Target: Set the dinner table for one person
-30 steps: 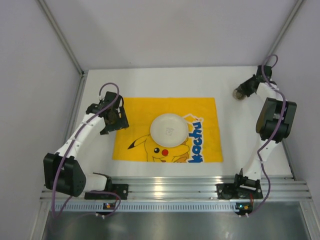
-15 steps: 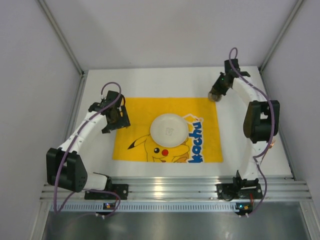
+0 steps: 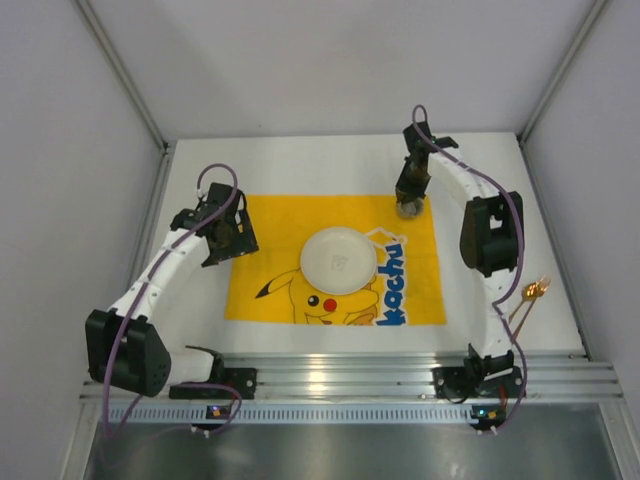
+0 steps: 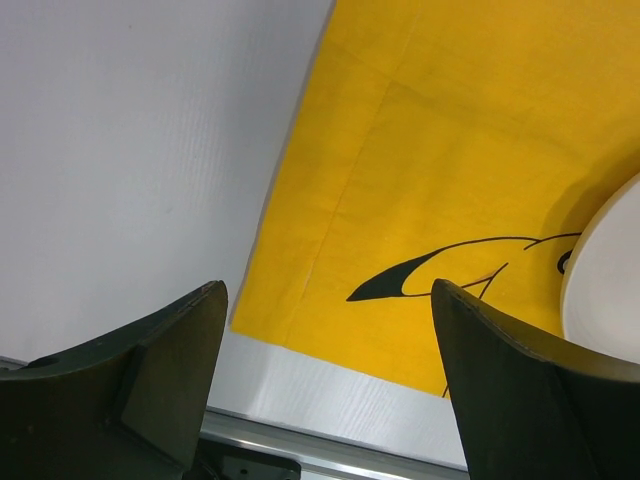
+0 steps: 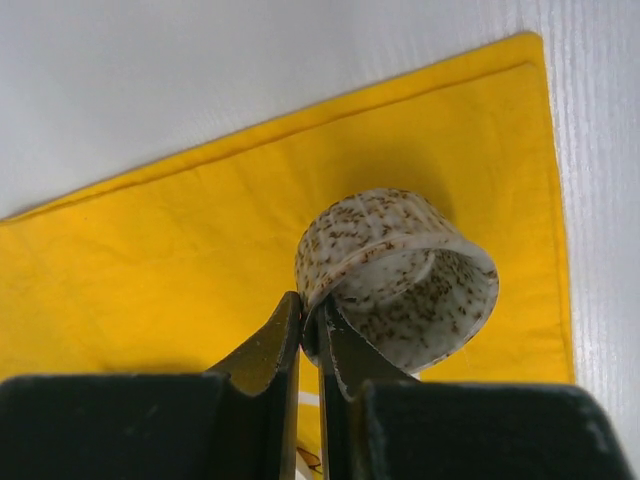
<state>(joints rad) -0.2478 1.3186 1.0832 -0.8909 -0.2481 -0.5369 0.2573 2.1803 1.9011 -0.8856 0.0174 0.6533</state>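
Note:
The white dinner table (image 3: 300, 165) carries a yellow Pikachu-print cloth (image 3: 280, 225) with a white plate (image 3: 338, 258) at its middle. My right gripper (image 3: 409, 193) is shut on the rim of a brown-speckled cup (image 3: 408, 209) and holds it just above the cloth's back right corner. In the right wrist view the gripper (image 5: 312, 318) pinches the cup's wall (image 5: 400, 275), and the cup is tilted with its mouth towards the camera. My left gripper (image 3: 230, 238) is open and empty over the cloth's left edge. In the left wrist view it (image 4: 327, 295) is wide open, and the plate's rim (image 4: 610, 260) shows at the right.
A copper-coloured utensil (image 3: 533, 292) lies on the table near the right edge, beside the right arm. Grey walls stand on three sides. An aluminium rail (image 3: 340, 372) with the arm bases runs along the near edge.
My right arm has swung left from the back right corner with the cup, to the cloth's back right corner. The copper utensil has come into view. The left arm has barely moved.

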